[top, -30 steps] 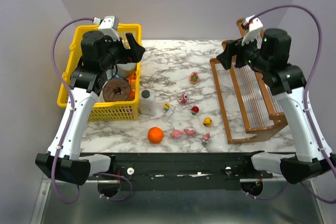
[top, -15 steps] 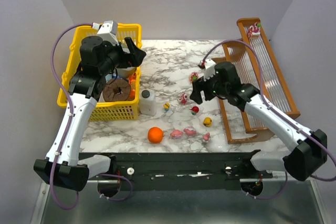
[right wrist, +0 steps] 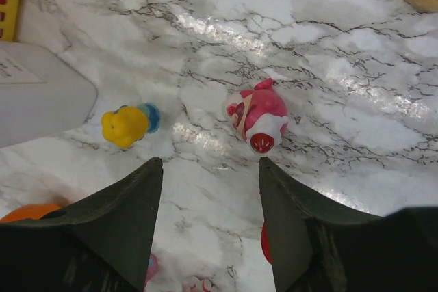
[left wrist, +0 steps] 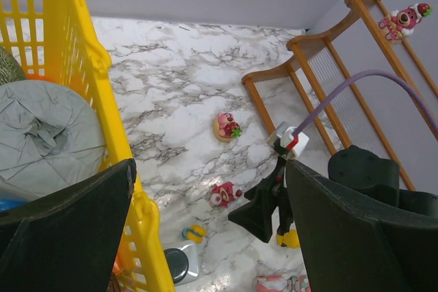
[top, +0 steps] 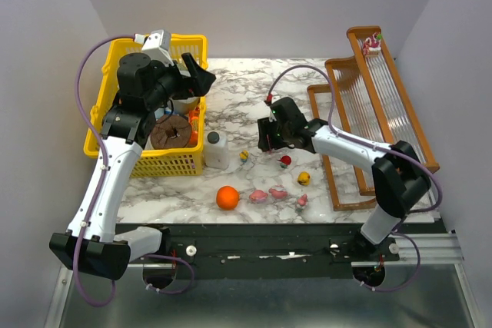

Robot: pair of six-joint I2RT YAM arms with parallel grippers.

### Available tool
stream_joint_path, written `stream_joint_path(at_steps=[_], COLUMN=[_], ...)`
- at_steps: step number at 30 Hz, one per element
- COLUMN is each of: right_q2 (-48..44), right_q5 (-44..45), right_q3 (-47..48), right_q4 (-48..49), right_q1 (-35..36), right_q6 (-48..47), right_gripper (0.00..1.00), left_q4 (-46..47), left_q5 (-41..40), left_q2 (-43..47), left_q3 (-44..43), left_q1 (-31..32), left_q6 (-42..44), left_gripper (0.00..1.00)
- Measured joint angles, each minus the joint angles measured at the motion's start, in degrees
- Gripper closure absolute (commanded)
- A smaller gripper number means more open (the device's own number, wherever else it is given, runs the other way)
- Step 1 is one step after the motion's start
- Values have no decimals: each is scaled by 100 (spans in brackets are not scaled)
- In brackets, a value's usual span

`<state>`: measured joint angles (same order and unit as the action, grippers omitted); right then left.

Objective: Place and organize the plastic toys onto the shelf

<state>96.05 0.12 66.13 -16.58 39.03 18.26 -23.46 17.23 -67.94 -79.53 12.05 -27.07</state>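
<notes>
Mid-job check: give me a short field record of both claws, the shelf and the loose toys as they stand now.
left claw: open, empty, above the yellow basket
right claw: open, low over the marble table, holding nothing
nearest target: pink-and-white toy, just ahead of the right claw's jaws
shelf: one pink toy on the top tier
other toys: several loose on the table

The right gripper [right wrist: 210, 169], jaws apart, hangs near a pink figurine [right wrist: 259, 117] on the marble table [right wrist: 342, 52]. A yellow-and-blue figurine [right wrist: 126, 125] lies beside a white bottle [right wrist: 37, 94].
</notes>
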Motion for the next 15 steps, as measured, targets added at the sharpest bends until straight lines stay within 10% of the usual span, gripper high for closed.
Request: stream_joint_path(at_steps=[15], right_q2=[927], right_q5=[1270], right_q3=[435], right_q4=[-44], right_q1=[127], right_q6=[420], right_gripper=[37], left_q4=[66], left_q5=[33], left_q2=[2], left_q3=[61], left_q1=[2], left_q6=[70], left_gripper=[1])
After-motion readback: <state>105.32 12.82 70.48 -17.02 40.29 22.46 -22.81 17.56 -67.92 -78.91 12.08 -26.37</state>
